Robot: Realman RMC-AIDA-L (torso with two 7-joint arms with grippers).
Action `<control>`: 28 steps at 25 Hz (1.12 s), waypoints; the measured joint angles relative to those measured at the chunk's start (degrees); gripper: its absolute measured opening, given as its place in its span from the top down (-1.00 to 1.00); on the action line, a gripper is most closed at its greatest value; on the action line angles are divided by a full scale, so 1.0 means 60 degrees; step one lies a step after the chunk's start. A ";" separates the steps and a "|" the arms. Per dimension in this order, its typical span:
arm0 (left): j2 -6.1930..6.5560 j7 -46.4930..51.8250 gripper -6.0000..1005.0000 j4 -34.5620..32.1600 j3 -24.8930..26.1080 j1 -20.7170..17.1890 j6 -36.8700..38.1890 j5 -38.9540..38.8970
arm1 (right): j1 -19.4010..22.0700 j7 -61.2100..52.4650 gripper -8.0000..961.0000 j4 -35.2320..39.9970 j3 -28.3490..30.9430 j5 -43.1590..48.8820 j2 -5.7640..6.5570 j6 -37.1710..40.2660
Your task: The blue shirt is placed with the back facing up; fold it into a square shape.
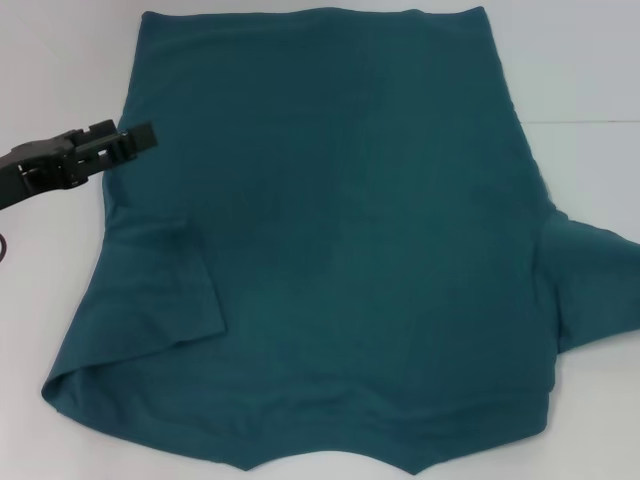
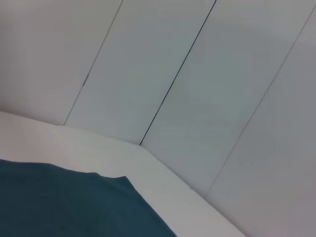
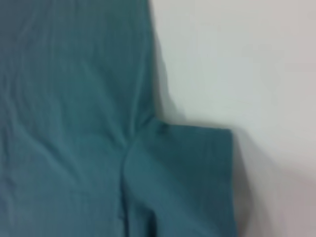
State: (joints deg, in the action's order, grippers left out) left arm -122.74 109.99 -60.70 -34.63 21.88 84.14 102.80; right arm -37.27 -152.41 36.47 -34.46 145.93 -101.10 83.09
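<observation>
Shirt: you have the blue shirt [image 1: 340, 250] spread flat on the white tabletop [image 1: 60, 60], plain side up, hem at the far edge and shoulders toward the near edge.
Left sleeve: it is folded inward, so it lies on top of the shirt body at the near left [image 1: 170, 290].
Right sleeve: it sticks out to the right over the bare tabletop [image 1: 590, 290]; your right wrist view looks straight down on this sleeve [image 3: 187, 173] and the side seam beside it.
Left hand: your left hand [image 1: 140, 135] reaches in from the left, its tips at the shirt's left edge near the far corner; you cannot tell whether its fingers are apart or together.
Left wrist view: you see a corner of the shirt [image 2: 74, 202], the tabletop and a panelled wall [image 2: 197, 74] behind.
Right hand: it does not show in any view.
</observation>
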 joint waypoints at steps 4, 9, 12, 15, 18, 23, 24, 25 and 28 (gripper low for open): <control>0.0019 0.0013 -0.59 0.0008 0.0001 -0.0017 0.0010 0.0013 | -0.0065 0.0000 0.91 0.0052 0.0034 0.0350 0.0053 -0.0026; 0.0022 0.0019 -0.59 0.0009 0.0001 -0.0017 0.0009 -0.0023 | -0.0201 0.0000 0.90 0.0237 0.0056 0.0351 0.0063 -0.0175; 0.0021 0.0021 -0.59 0.0010 0.0000 -0.0015 0.0006 -0.0051 | -0.0351 0.0001 0.89 0.0248 0.0066 0.0331 0.0055 -0.0295; 0.0000 0.0023 -0.59 0.0009 0.0000 -0.0013 0.0011 -0.0056 | -0.0520 -0.0015 0.88 0.0244 0.0067 0.0317 0.0004 -0.0470; -0.0031 0.0025 -0.59 0.0009 0.0079 -0.0013 0.0012 -0.0057 | -0.0714 -0.0054 0.88 0.0163 0.0063 0.0310 -0.0024 -0.0662; -0.0051 0.0035 -0.59 0.0009 0.0228 -0.0013 0.0038 -0.0067 | -0.0903 -0.0305 0.87 0.0184 0.0058 0.0307 -0.0012 -0.0908; -0.0051 0.0036 -0.59 0.0009 0.0249 -0.0015 0.0045 -0.0070 | -0.0903 -0.0305 0.87 0.0184 0.0058 0.0307 -0.0012 -0.0908; -0.0052 0.0037 -0.59 0.0009 0.0261 -0.0021 0.0050 -0.0073 | -0.0895 -0.0363 0.87 0.0201 0.0065 0.0272 -0.0003 -0.0966; -0.0063 0.0037 -0.59 0.0009 0.0265 -0.0037 0.0053 -0.0083 | -0.0874 -0.0421 0.86 0.0202 0.0089 0.0183 0.0008 -0.1059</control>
State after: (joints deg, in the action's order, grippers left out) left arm -123.12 110.21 -60.64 -33.04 21.65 84.45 102.30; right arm -42.51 -154.93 37.68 -33.93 147.04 -101.06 76.74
